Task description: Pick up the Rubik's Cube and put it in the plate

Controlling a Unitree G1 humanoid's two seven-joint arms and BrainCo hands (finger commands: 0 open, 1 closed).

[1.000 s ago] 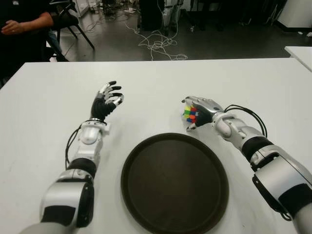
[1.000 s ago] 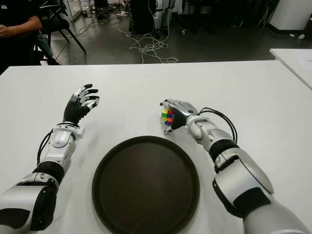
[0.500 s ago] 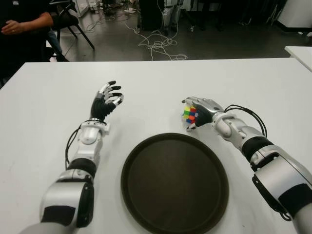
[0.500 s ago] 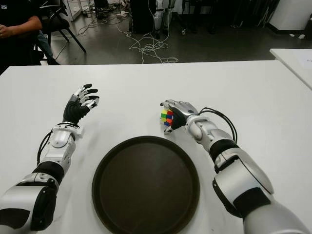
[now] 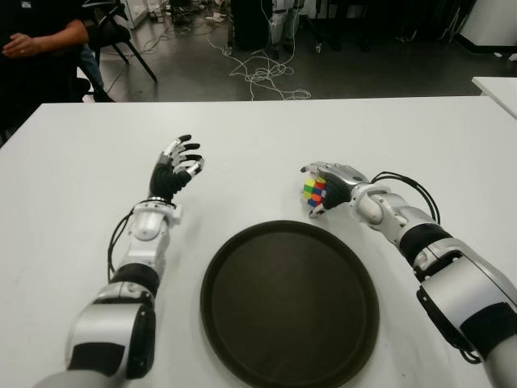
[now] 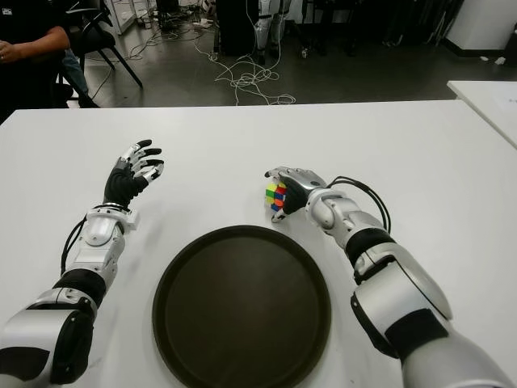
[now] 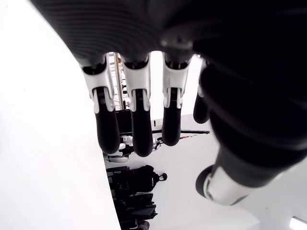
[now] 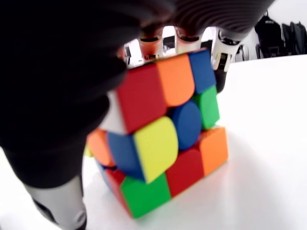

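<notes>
In the eye views, the multicoloured plastic Rubik's Cube [image 5: 314, 191] sits on the white desk [image 5: 73, 170] just past the rim of the round dark-brown plate [image 5: 289, 301], at about one o'clock from the plate's centre. The right hand [image 5: 329, 184] curls over it from the right side, palm turned to the left, a grip that looks meant for a short carry inward. The left hand [image 5: 176, 168] is raised at ten o'clock of the plate, idle, fingers spread. Bare desk surrounds the plate, whose low rim is the only edge to cross.

The right wrist view shows fingers [image 8: 183, 37] wrapped across the cube's top, its lower corner seemingly touching the desk.

The left wrist view shows straight, parted fingers [image 7: 139, 120] holding nothing.
</notes>
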